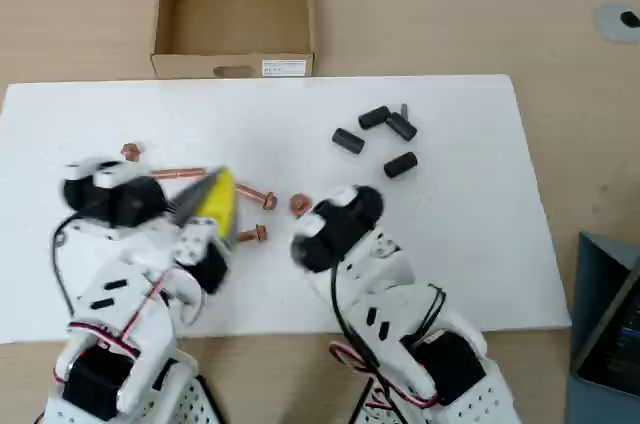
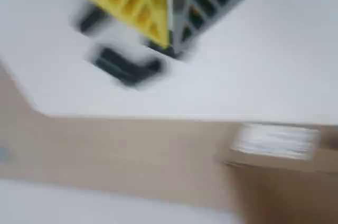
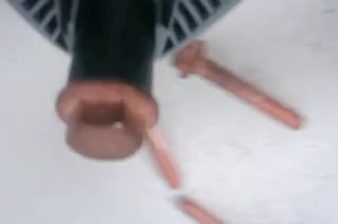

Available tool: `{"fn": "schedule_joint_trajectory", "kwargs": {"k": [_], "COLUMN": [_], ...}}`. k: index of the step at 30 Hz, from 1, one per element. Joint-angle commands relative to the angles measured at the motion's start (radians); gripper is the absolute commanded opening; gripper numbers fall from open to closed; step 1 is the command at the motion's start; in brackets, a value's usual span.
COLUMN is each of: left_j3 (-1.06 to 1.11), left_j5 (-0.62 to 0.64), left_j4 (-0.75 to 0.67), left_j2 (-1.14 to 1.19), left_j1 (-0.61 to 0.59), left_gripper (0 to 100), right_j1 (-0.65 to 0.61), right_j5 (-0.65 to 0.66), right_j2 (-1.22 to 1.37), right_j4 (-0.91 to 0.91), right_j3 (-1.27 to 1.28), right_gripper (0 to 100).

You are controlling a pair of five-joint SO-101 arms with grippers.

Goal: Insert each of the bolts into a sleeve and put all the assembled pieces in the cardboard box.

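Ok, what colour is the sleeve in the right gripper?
The sleeve is black, clearest in the right wrist view.

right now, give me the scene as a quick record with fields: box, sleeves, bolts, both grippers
cardboard box: empty, beyond the white mat
loose sleeves: four, clustered on the mat, right side, toward the box
loose bolts: four, scattered on the mat's left half
left gripper: shut, above the mat by the loose bolts
right gripper: shut on the held sleeve
inserted bolt: its head sticks out of the held sleeve's end
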Motion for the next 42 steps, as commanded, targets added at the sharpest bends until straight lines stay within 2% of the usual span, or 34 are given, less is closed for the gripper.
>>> {"fn": "schedule_joint_trajectory", "kwargs": {"k": [1,4,7,15,21,28,31,34,42], "left_j3": [0.021,0.097,0.172,0.365,0.434,0.436,0.436,0.436,0.434], "left_j5": [-0.092,-0.186,-0.213,-0.236,-0.238,-0.239,-0.239,-0.236,-0.238], "left_j4": [0.005,0.005,0.005,0.003,0.003,0.006,0.071,0.074,0.074], "left_j2": [-0.004,-0.007,-0.007,-0.007,-0.007,-0.001,-0.007,-0.008,-0.008], "left_j1": [-0.193,-0.333,-0.417,-0.433,-0.434,-0.451,-0.442,-0.442,-0.442], "left_gripper": [0,0,0,0,0,0,0,0,0], "right_j1": [0.087,0.147,0.189,0.268,0.271,0.271,0.271,0.271,0.271], "right_j5": [-0.008,-0.008,-0.043,-0.133,-0.126,0.006,0.074,0.14,0.229], "right_j2": [-0.097,-0.096,-0.05,0.395,0.688,1.03,1.181,1.337,1.761], "right_j4": [-0.026,-0.025,-0.025,-0.032,-0.169,-0.31,-0.382,-0.451,-0.557], "right_j3": [-0.031,-0.065,-0.134,-0.492,-0.696,-0.875,-0.963,-1.058,-1.38], "right_gripper": [0.9,0.9,0.9,0.9,0.9,0.9,0.9,0.9,0.9]}}
